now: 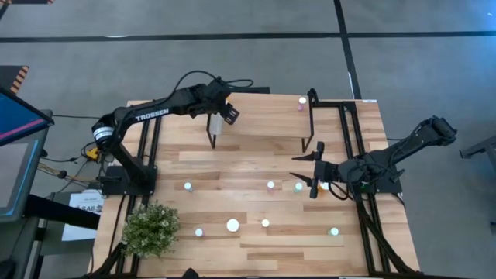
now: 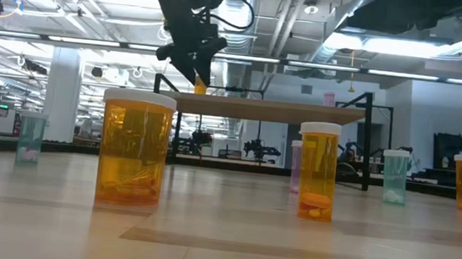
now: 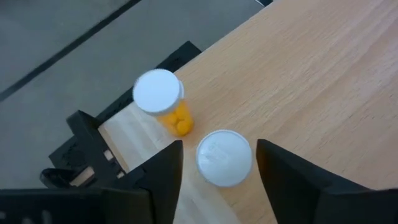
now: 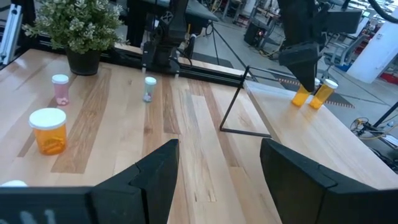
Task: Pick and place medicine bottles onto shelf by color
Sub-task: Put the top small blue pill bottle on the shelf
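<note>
My left gripper (image 3: 219,144) hangs open over the left end of the shelf (image 1: 263,116). Its fingers stand on either side of the white cap of an orange medicine bottle (image 3: 224,157), with a gap on both sides. That bottle stands upright on the shelf top, and a second orange bottle (image 3: 163,99) stands close beside it. A pink bottle (image 1: 302,101) stands at the shelf's far right corner. Several more medicine bottles stand on the table, among them a large orange one (image 2: 135,146). My right gripper (image 1: 310,172) waits open above the table's right side.
A potted plant (image 1: 151,229) stands at the table's near left corner. White-capped bottles are scattered across the table's near half, such as one (image 1: 232,225) near the middle and one (image 1: 334,231) at the right. Black frame rails (image 1: 364,225) run along both sides.
</note>
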You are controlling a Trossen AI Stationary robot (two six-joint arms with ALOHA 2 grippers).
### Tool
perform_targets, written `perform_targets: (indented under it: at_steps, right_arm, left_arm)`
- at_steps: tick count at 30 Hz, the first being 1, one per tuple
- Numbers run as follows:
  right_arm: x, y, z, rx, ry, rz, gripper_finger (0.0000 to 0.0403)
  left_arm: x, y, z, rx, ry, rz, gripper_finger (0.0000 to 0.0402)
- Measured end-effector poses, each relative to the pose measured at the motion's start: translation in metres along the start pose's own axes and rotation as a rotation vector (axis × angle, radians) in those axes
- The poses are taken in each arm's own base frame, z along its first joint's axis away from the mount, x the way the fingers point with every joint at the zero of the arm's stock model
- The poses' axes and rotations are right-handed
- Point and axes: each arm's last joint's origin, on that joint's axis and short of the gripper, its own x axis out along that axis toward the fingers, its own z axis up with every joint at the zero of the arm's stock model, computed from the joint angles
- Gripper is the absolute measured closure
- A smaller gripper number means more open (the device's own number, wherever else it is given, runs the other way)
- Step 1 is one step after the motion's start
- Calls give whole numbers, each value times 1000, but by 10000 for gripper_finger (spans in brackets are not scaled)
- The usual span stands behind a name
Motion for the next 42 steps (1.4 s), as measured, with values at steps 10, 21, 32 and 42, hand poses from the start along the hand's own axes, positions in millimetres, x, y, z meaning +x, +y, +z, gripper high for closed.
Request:
perform_targets:
  at_steps: [10, 21, 32, 42]
  right_arm:
    - [0, 0, 0, 0, 0, 0, 154]
    - [0, 0, 0, -2, 3, 1, 154]
    - [0, 0, -1, -4, 6, 1, 154]
    - [0, 0, -1, -4, 6, 2, 154]
  left_arm:
    - [-47, 9, 6, -5, -112, -39, 169]
    - [-143, -31, -18, 115, -303, -216, 180]
    - [-207, -103, -78, 288, -447, -264, 193]
    - [-204, -133, -148, 286, -444, -320, 194]
